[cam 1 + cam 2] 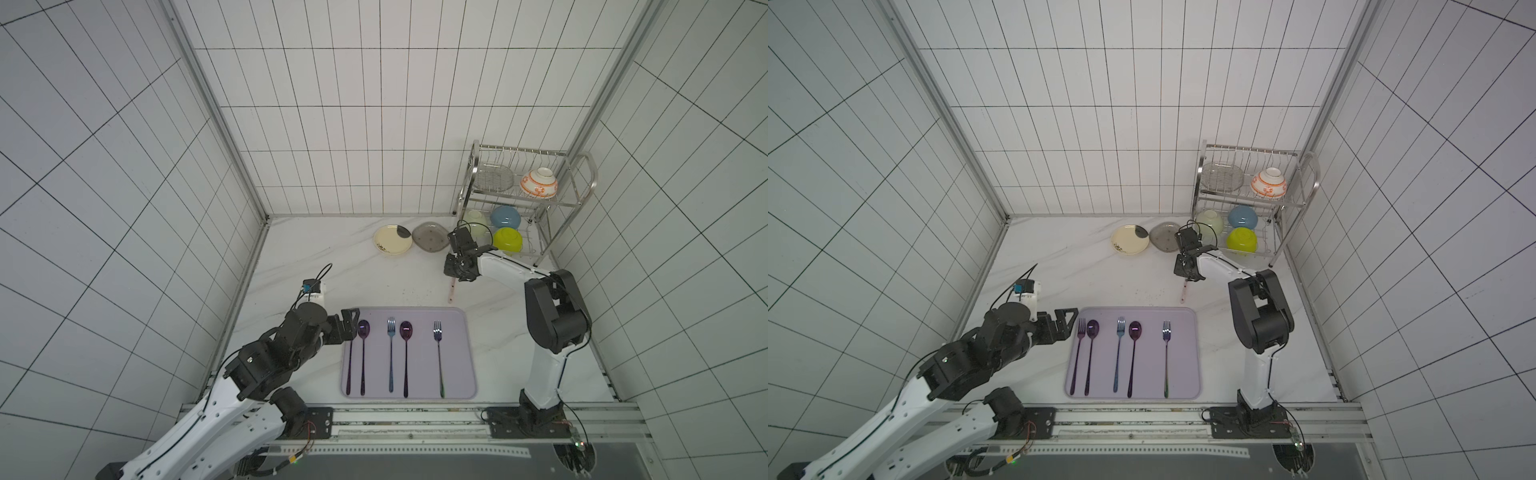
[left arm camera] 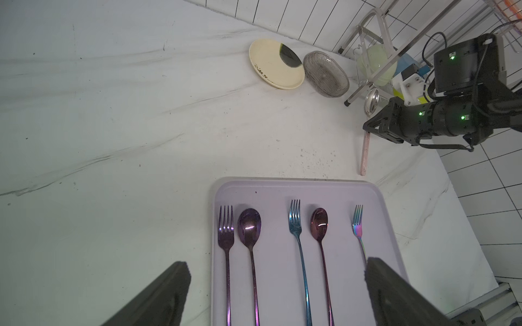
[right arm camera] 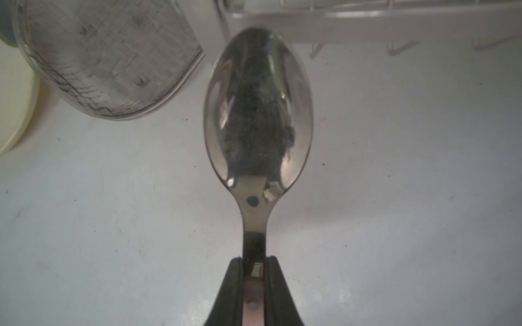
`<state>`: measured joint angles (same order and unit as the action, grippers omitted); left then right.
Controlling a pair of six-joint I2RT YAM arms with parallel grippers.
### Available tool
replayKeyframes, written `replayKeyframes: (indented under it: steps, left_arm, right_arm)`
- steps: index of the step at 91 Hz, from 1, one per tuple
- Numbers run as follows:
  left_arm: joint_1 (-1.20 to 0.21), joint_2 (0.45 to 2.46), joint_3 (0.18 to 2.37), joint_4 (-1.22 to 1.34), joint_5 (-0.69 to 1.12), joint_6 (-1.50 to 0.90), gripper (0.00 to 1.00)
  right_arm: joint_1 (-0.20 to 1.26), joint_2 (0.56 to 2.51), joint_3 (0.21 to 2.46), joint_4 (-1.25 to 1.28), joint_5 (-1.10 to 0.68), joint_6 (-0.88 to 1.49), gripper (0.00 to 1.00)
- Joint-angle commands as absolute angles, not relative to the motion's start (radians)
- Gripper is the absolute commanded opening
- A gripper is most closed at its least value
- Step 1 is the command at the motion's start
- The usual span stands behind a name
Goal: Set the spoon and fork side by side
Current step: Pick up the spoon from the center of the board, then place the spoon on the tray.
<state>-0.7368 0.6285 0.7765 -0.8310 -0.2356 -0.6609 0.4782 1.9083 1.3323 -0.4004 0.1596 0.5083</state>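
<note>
One spoon [image 3: 258, 113], probably light, stiff and slippery: right gripper [image 3: 255, 261] clamped on its narrow neck, a sound hold; left gripper [image 2: 276, 268] splayed, empty, beside tray [image 2: 282, 192].

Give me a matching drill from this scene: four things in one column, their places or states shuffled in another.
1 pink-handled spoon
2 blue fork
3 orange bowl
4 left gripper

A on the tray
B top shelf of the rack
C clamped in the right gripper
D open, holding nothing

Pairs: 1-C, 2-A, 3-B, 4-D
</note>
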Motion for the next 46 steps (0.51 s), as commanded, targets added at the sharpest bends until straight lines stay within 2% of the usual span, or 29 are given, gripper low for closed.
replayKeyframes:
  steps: [1,29,46]
  left_arm:
    - [-0.739,0.617,0.766,-0.808,-0.236,-0.647,0.98]
    - [-0.738,0.622,0.752,-0.809,-0.241,-0.681,0.98]
    - [-0.738,0.629,0.744,-0.808,-0.255,-0.686,0.98]
  right_arm:
    - [0.504,1.844,1.304,-0.350,0.236,0.464,0.00]
    - [0.570,1.719,1.281,-0.325,0.383,0.361,0.00]
    - [0.612,1.632,1.304,-0.461,0.422,0.324,0.00]
